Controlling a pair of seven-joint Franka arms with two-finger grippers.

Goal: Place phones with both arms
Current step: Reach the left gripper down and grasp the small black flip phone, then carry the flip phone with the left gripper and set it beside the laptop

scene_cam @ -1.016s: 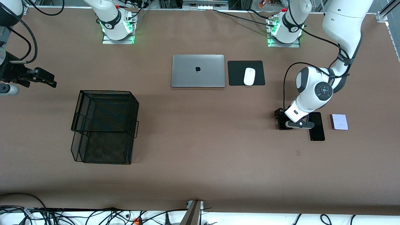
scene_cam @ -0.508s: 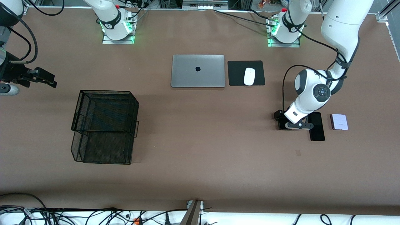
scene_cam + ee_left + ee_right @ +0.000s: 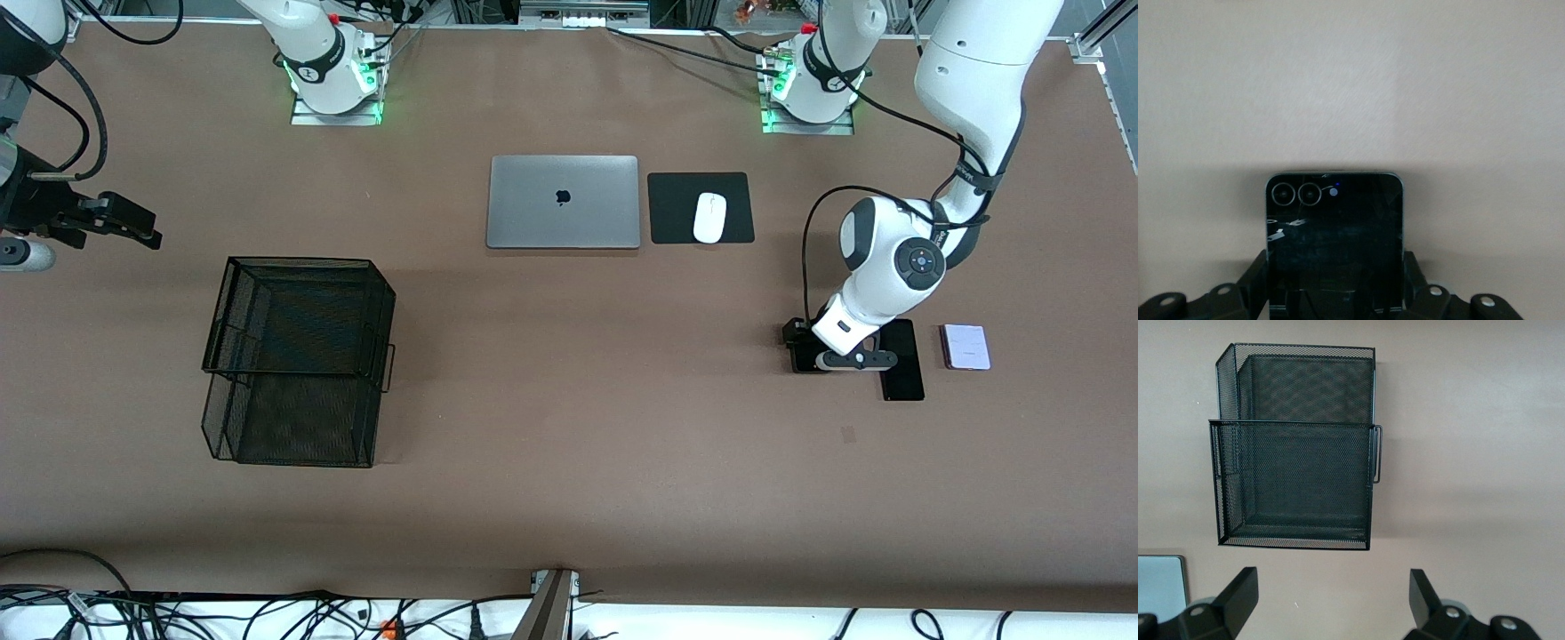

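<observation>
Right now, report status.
Left gripper shut on small black phone. Right gripper open above mesh basket, waiting. Slim black phone alongside.

Left of centre in the front view: 1 black wire-mesh tray stack (image 3: pixel 298 360) with 2 tiers, standing on the brown table (image 3: pixel 569 462). Upper centre: 1 closed silver laptop (image 3: pixel 563 202), logo up. Just beside it: 1 black mouse pad (image 3: pixel 676 209) carrying 1 white mouse (image 3: pixel 709 217). Along the bottom edge: tangled black cables (image 3: pixel 222 618). In the right wrist view: same mesh tray (image 3: pixel 1297 447), seen from above.
</observation>
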